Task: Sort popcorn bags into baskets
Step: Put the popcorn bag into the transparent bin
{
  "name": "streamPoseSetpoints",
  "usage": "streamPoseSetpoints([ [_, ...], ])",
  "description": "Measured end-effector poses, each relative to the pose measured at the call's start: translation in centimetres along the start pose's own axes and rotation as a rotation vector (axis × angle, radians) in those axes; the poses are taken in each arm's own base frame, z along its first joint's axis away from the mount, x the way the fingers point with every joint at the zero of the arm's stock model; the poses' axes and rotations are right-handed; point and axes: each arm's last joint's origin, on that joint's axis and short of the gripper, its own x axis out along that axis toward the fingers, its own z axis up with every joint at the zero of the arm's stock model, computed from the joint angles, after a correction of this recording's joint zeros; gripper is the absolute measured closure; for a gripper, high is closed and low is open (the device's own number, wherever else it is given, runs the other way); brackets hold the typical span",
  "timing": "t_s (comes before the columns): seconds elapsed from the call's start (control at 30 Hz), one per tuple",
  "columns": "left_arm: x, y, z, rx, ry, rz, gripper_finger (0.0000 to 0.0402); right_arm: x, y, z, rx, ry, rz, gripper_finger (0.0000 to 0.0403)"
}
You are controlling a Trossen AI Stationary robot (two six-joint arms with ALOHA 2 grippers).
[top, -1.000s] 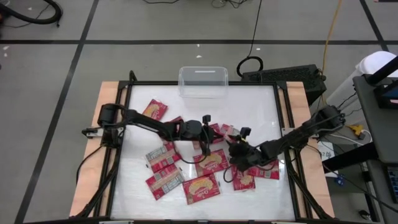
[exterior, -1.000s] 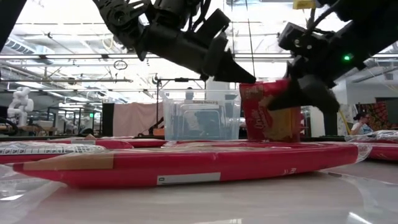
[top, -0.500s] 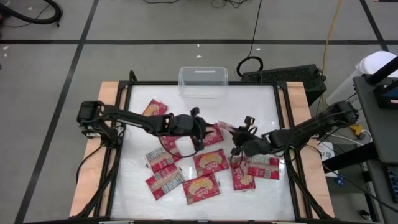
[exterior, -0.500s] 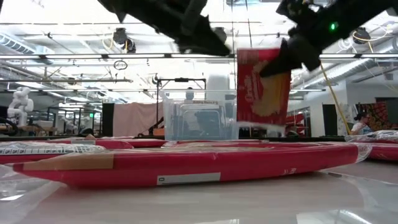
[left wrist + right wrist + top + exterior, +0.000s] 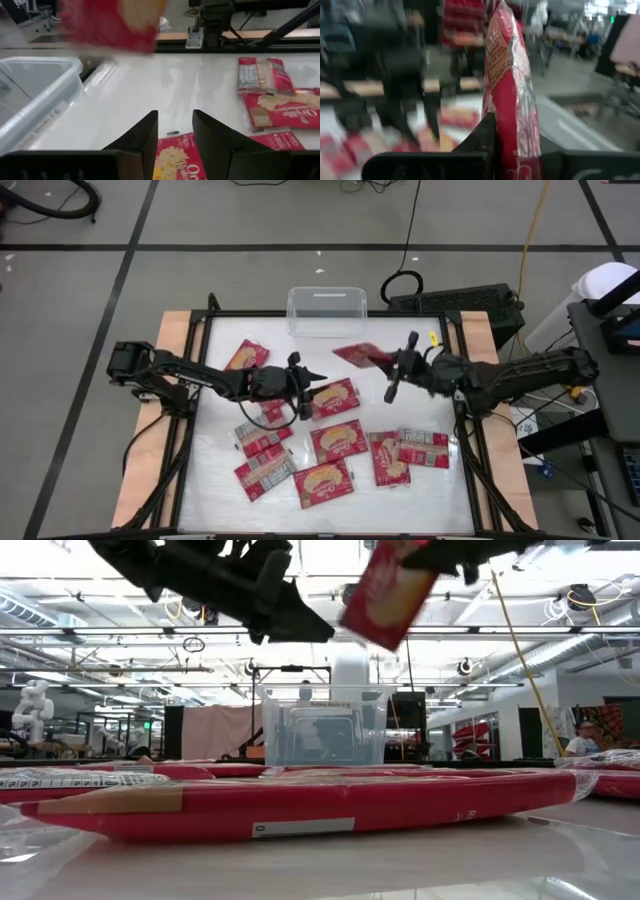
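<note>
Red popcorn bag [image 5: 358, 354] clamped in right gripper [image 5: 389, 363], held aloft just short of the clear bin [image 5: 327, 311] at the table's far edge. Left gripper [image 5: 312, 376] hovers empty, jaws apart, over scattered bags. Risk: grip is on one end, so the tilted bag could swing and catch the rim. Low view shows its height; the high view does not. Right wrist view is blurred; the pinch looks edge-on.

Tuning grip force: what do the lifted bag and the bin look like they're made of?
The bag in the right hand looks like thin glossy plastic film: in the right wrist view its red face crinkles and catches light. Contents hidden. The bin looks like rigid clear plastic: the room shows through its walls, and its rim is smooth and rounded.
</note>
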Motion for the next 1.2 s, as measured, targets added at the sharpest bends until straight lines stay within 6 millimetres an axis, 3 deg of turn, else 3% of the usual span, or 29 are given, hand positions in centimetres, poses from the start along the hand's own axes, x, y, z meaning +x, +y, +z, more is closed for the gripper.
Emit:
streamPoseSetpoints([
  [0.2,-0.2,0.0,0.2,-0.030,-0.029,-0.001,0.0275,1.7,-1.1,1.6,0.054,-0.239,0.074,0.0392],
  [0.33,-1.3,0.4,1.7,-0.036,-0.097,0.003,0.0275,2.9,-1.6,1.8,0.068,-0.331,0.105,0.0392],
  [0.5,-3.3,1.2,3.6,-0.026,-0.164,0.016,0.0275,4.1,-1.5,0.4,0.118,-0.387,0.138,0.0391],
  [0.7,-5.9,2.2,5.3,-0.022,-0.200,0.031,0.0275,3.9,-1.4,-0.4,0.189,-0.535,0.166,0.0391],
  [0.9,-7.3,2.6,6.4,0.052,-0.262,0.035,0.0272,4.5,-1.1,-1.1,0.202,-0.553,0.167,0.0390],
  [1.03,-7.9,3.4,6.7,0.055,-0.258,0.065,0.0242,5.1,-0.9,-1.6,0.204,-0.557,0.167,0.0390],
  [1.2,-8.9,5.1,7.2,0.015,-0.283,0.121,0.0167,5.4,-1.3,-1.7,0.212,-0.617,0.143,0.0390],
])
